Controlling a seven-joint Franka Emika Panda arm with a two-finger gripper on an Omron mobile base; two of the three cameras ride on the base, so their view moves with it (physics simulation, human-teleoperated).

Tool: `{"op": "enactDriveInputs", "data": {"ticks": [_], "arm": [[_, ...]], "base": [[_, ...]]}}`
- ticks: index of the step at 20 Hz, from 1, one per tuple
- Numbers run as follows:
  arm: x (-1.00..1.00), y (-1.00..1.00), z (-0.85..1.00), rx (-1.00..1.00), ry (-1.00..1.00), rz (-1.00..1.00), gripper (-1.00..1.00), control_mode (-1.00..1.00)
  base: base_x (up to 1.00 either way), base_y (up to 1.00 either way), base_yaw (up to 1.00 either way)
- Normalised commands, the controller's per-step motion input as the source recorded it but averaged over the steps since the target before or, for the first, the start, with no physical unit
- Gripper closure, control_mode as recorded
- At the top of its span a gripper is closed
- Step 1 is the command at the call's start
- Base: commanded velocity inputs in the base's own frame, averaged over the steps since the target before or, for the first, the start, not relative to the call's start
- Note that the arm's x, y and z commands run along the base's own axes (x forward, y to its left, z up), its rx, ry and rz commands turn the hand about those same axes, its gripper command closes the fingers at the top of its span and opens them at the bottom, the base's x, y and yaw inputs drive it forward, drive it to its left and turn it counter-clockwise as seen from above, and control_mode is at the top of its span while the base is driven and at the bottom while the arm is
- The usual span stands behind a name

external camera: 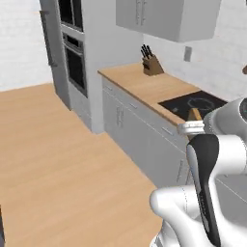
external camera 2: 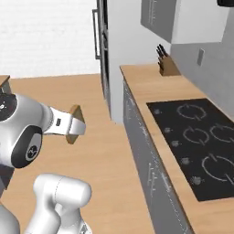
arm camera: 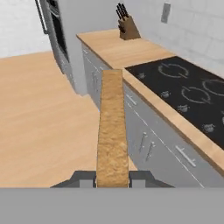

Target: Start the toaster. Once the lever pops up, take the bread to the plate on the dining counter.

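Light-wood flooring (external camera: pixel 58 159) fills the left of both base views, backed by a white brick wall (external camera: pixel 21 43); a tall grey unit with built-in ovens (external camera: pixel 72 48) stands at the far end of the floor. To its right runs a narrow wood worktop (external camera: pixel 144 84) over grey cabinets (external camera: pixel 140 130) with bar handles; a knife block (external camera: pixel 152 65) with dark handles sits at the far end of this worktop near the wall, below grey wall cabinets (external camera: pixel 169 17). Farther right along the same worktop lies a black four-ring hob (external camera 2: pixel 201 141), its rings and small control marks plain in the right base view and the hand view.

Gripper (arm camera: pixel 112 179): seen from the hand camera, its two dark fingertips (arm camera: pixel 83 178) stand one at each side of the bread (arm camera: pixel 112 131), pressed against its faces, so the claw is closed on the slice and nearly together. The bread appears edge-on as a long tan strip running up the centre of the hand view, over the floor and cabinet fronts, clear of the worktop. In the right base view the slice (external camera 2: pixel 74 123) projects from the end of the white hand above the floor; in the left base view a tan corner (external camera: pixel 195 115) shows just above the wrist, before the hob.
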Motion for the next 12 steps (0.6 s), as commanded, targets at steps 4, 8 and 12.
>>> {"op": "enactDriveInputs", "data": {"ticks": [4, 8, 12], "arm": [[0.0, 0.0, 0.0, 0.0, 0.0, 0.0, 1.0, 1.0], [0.0, 0.0, 0.0, 0.0, 0.0, 0.0, 1.0, 1.0], [0.0, 0.0, 0.0, 0.0, 0.0, 0.0, 1.0, 1.0]], "base": [[0.0, 0.0, 1.0], [0.0, 0.0, 1.0], [0.0, 0.0, 1.0]]}}
